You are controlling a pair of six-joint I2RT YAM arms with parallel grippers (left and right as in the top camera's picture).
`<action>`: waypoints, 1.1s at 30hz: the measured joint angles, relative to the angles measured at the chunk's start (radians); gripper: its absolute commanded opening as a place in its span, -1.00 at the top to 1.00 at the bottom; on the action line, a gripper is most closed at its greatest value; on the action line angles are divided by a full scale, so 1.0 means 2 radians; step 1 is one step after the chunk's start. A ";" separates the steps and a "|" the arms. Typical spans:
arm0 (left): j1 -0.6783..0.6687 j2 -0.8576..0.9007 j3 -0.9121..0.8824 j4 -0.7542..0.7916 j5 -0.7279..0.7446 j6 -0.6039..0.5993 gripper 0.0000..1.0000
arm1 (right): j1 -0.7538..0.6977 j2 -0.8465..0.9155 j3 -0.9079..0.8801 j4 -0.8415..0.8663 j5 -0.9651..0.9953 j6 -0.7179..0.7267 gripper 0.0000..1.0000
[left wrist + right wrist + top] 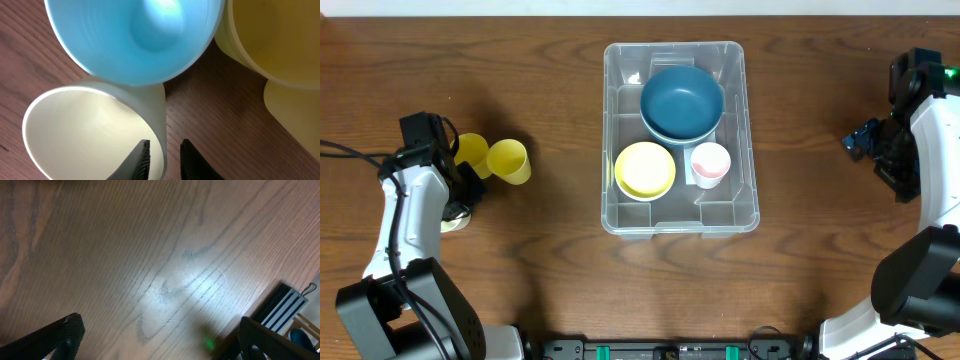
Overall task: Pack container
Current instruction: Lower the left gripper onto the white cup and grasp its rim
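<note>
The clear plastic container stands mid-table and holds a blue bowl, a yellow bowl and a small pink-and-white cup. My left gripper is at the far left, also seen from overhead. It is nearly shut across the rim of a cream cup, one finger inside and one outside. A light blue cup lies just beyond the cream cup. Two yellow cups lie beside it. My right gripper is open and empty over bare wood at the far right.
The cream cup stands under my left arm in the overhead view. The table's edge and a striped dark object are close to my right gripper. Dark wood tabletop surrounds the container.
</note>
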 measured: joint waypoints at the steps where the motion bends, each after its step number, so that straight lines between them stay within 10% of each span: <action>1: 0.000 0.000 0.000 0.000 0.000 0.001 0.56 | 0.000 0.000 0.000 0.000 0.000 0.000 -0.98; 9: 0.000 0.000 0.000 0.000 -0.006 0.003 0.88 | 0.000 0.000 0.000 0.000 0.000 0.000 -0.99; 33: 0.000 -0.069 0.019 -0.140 0.008 0.003 0.88 | 0.000 0.000 0.000 0.000 0.000 0.000 -0.98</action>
